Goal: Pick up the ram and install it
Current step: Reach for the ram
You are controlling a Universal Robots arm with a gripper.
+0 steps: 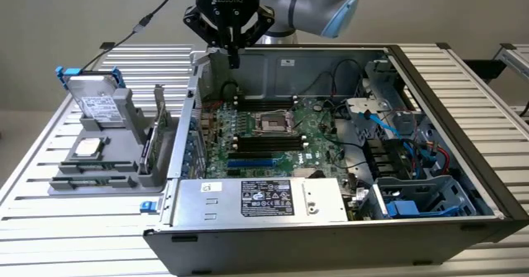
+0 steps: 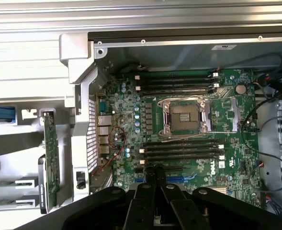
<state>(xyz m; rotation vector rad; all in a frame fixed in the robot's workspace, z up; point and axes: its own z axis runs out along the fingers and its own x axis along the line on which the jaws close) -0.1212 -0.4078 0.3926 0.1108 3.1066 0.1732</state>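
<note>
My gripper (image 1: pixel 235 60) hangs above the open PC case (image 1: pixel 446 97), over the motherboard (image 1: pixel 273 134). In the wrist view its fingertips (image 2: pixel 150 170) are pressed together, and I see nothing between them. The ram (image 1: pixel 93 165) looks like a thin green stick lying on edge in the grey holder (image 1: pixel 124 113), at the exterior view's left and well away from my gripper. Black memory slots run in two banks on either side of the processor socket (image 2: pixel 186 116): one bank (image 2: pixel 176 82) and the other (image 2: pixel 181 149).
The grey holder also carries a silver hard drive (image 1: pixel 95 100), a processor chip (image 1: pixel 89 147) and a tall green expansion card (image 1: pixel 161 131) standing upright. The power supply (image 1: pixel 264 199) fills the case front. Cables and drive cages (image 1: pixel 405 147) crowd the exterior view's right.
</note>
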